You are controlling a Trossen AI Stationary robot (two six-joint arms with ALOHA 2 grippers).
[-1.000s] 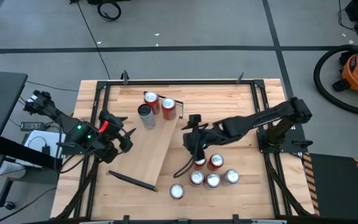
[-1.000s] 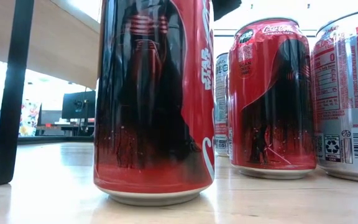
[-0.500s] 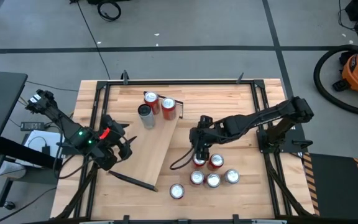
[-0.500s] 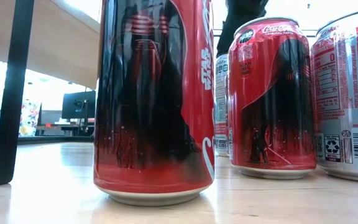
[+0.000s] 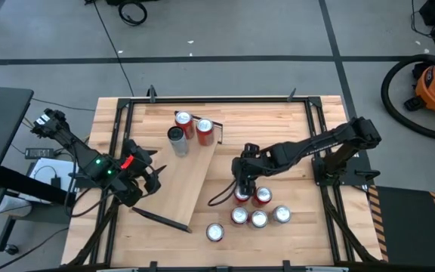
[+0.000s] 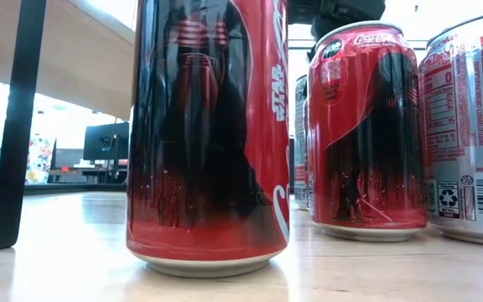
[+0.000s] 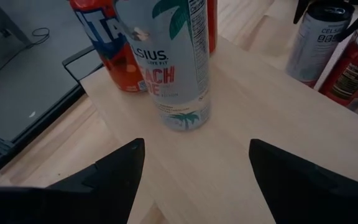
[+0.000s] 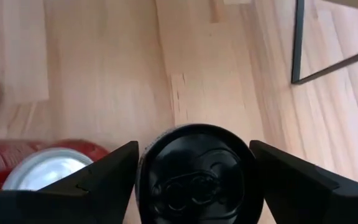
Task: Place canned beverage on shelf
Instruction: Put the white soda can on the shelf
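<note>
The shelf [image 5: 189, 177] lies slantwise on the table [image 5: 293, 121], one dark-barred end toward the table's far edge and the other toward the near-left. Three cans stand on its far end: a red can [image 5: 183, 121], another red can [image 5: 205, 130] beside it, and a grey can [image 5: 177, 140] just in front of them.

To the right of the shelf, off it on the bare tabletop, stands a cluster of cans [image 5: 257, 211]. The right gripper [image 5: 242, 186] hangs directly over the cluster's far-left member, a black-topped can [image 8: 194, 176]. In the right wrist view its two fingers [image 8: 104, 177] flank that can's top, one on each side, spread apart with a slight gap showing against the rim; the can stands upright on the table. A silver-topped red can [image 8: 48, 163] sits just beside it.

The left gripper [image 5: 148, 177] waits at the shelf's left edge, fingers [image 7: 110, 177] apart and holding nothing, facing the three shelved cans, of which a white can [image 7: 169, 62] shows nearest in its wrist view.
</note>
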